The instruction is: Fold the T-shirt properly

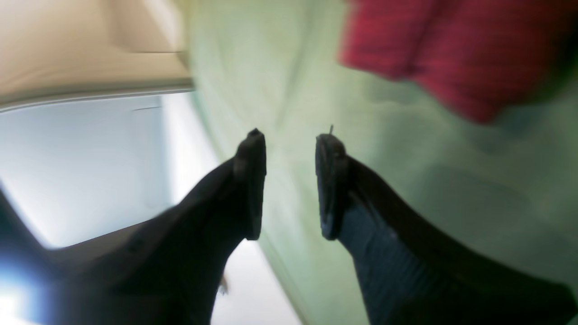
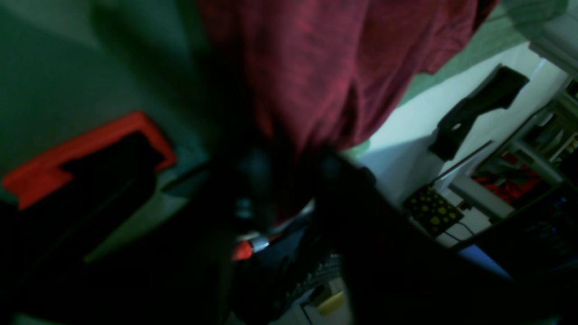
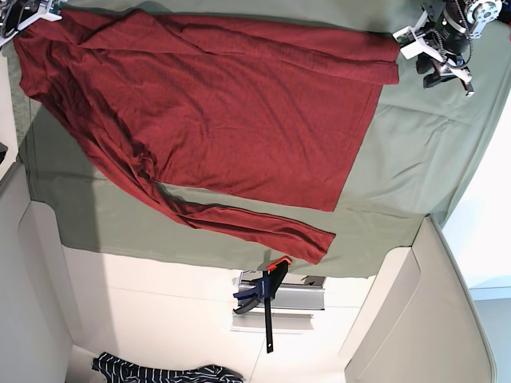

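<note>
Two grippers are working the far edge. The right gripper (image 3: 22,14) is sitting at 11 o'clock in the base view. Its wrist view is dark and blurred, but the jaws are looking clamped on a corner of the shirt (image 3: 231,112). The left gripper (image 1: 291,149) is hovering at 1 o'clock with its jaws standing apart and nothing between them, just off the shirt's 2 o'clock corner. The shirt is lying on the green cloth (image 3: 415,159), centre to 10 o'clock, with one sleeve (image 3: 255,227) trailing toward 6 o'clock.

Risks as I'm reading them:
- The right side pulling alone would be dragging the shirt skewed and deepening the bunching at 9 o'clock.
- The left gripper coming down where it is now would be pinching green cloth, not shirt, and lifting the cover.
- The loose sleeve could be getting trapped under any fold, leaving a lump.
</note>
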Robot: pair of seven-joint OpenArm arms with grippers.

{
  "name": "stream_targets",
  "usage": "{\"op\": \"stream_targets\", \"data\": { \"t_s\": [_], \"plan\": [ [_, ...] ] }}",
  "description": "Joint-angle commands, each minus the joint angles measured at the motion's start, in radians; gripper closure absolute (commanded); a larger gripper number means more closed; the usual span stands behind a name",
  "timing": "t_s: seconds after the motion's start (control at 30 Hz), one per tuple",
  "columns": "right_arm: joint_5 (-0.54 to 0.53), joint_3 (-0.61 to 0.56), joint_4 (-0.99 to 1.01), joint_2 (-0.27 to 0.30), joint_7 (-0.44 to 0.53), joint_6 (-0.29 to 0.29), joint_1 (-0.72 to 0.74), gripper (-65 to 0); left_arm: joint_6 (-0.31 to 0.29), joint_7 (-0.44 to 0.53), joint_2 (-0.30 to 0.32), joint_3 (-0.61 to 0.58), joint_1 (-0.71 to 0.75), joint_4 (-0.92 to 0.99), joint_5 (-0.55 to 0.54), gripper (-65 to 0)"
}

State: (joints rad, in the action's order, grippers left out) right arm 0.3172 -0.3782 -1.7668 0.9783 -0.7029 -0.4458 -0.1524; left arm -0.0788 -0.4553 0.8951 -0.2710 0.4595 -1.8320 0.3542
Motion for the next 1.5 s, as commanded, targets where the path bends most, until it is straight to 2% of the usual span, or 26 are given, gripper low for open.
{"op": "stream_targets", "data": {
  "t_s": [0.0,0.13,0.27,0.37,0.43,0.5,0.6,0.67,0.77,0.87,1.2,1.33,1.4,1.47],
  "plan": [
    [0.016,0.010,-0.009,0.024,-0.004,0.004,0.011,-1.3,0.003,0.010,0.019,0.002,-0.005,-0.011,0.012,-22.5],
    [0.012,0.010,-0.009,0.024,-0.004,0.004,0.011,0.0,0.003,0.014,0.019,-0.040,-0.005,-0.011,0.020,-22.6],
    [-0.026,0.010,-0.009,0.024,-0.004,0.003,0.011,0.0,0.013,-0.003,0.019,-0.132,-0.005,-0.011,0.094,-23.7],
    [-0.037,0.010,-0.009,0.024,-0.004,-0.007,0.011,0.0,0.076,-0.056,0.019,-0.211,-0.005,-0.011,0.180,-30.9],
    [-0.037,0.010,-0.009,0.024,-0.004,-0.008,0.011,0.0,0.134,-0.104,0.019,-0.250,-0.005,-0.011,0.256,-32.1],
    [-0.037,0.010,-0.009,0.024,-0.004,-0.008,0.011,0.0,0.154,-0.128,0.019,-0.268,-0.005,-0.011,0.288,-32.1],
    [-0.037,0.010,-0.009,0.024,-0.004,-0.008,0.011,0.0,0.151,-0.148,0.019,-0.278,-0.005,-0.011,0.274,-32.1],
    [-0.037,0.010,-0.009,0.024,-0.004,-0.008,0.011,0.0,0.126,-0.141,0.018,-0.281,-0.005,-0.011,0.241,-32.1],
    [-0.038,0.010,-0.009,0.024,-0.004,-0.008,0.011,0.0,0.106,-0.100,0.018,-0.281,-0.005,-0.011,0.186,-32.1],
    [-0.037,0.010,-0.009,0.024,-0.004,-0.008,0.011,0.0,0.100,-0.045,0.013,-0.280,-0.009,-0.011,0.177,-32.1],
    [-0.038,0.010,-0.009,0.024,-0.005,-0.008,0.011,0.0,0.092,-0.011,-0.088,-0.280,-0.110,0.062,0.135,-32.0],
    [-0.037,0.010,-0.009,0.024,-0.004,-0.008,0.011,0.0,0.091,-0.004,-0.100,-0.280,-0.138,0.142,0.135,-31.5],
    [-0.037,0.010,-0.009,0.024,-0.004,-0.008,0.011,0.0,0.092,-0.005,-0.098,-0.280,-0.138,0.169,0.137,-28.0],
    [-0.037,0.010,-0.009,0.024,-0.004,-0.008,0.011,0.0,0.093,-0.007,-0.097,-0.280,-0.138,0.179,0.135,-19.0]
  ]
}}
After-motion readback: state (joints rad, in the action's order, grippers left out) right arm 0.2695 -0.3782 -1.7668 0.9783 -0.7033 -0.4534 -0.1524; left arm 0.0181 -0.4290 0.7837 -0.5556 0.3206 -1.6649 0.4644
